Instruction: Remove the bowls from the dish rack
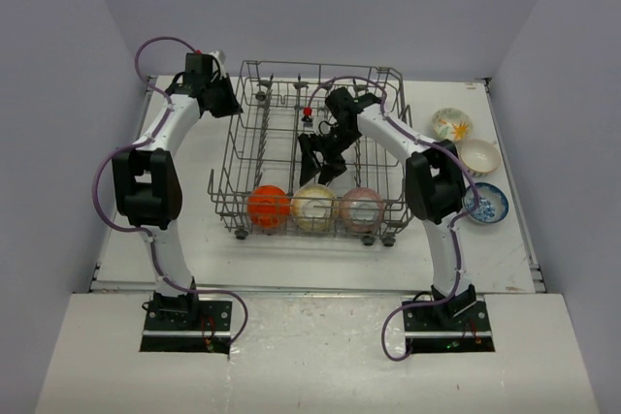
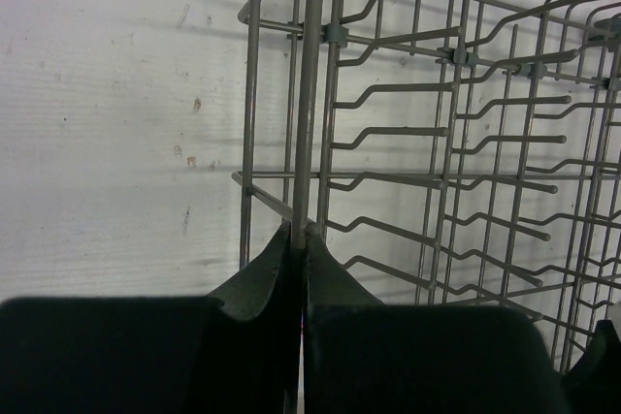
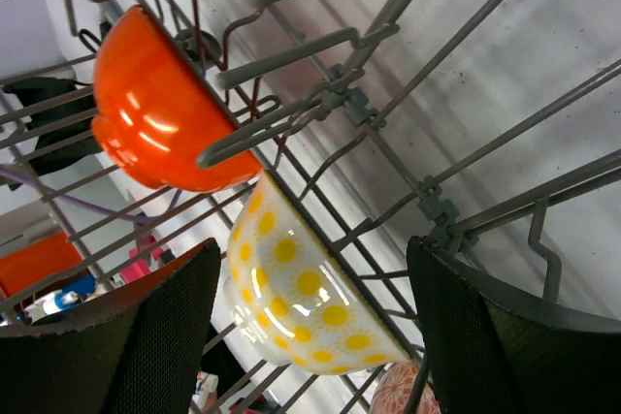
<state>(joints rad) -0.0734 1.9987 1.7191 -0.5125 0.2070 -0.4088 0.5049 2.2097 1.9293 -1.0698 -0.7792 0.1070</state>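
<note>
While the left gripper (image 2: 299, 238) pinches a far-left corner wire of the dish rack (image 2: 310, 94), we find the right gripper (image 3: 312, 317) spread inside it, facing the yellow-dotted bowl (image 3: 291, 288).

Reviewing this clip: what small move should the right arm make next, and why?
Probably ease the open right gripper down onto the yellow-dotted bowl and close on its rim. That bowl lies directly ahead of it in the wrist view, between the orange bowl and the pink bowl in the dish rack. The left gripper is shut on a rack wire, apparently steadying it.
</note>
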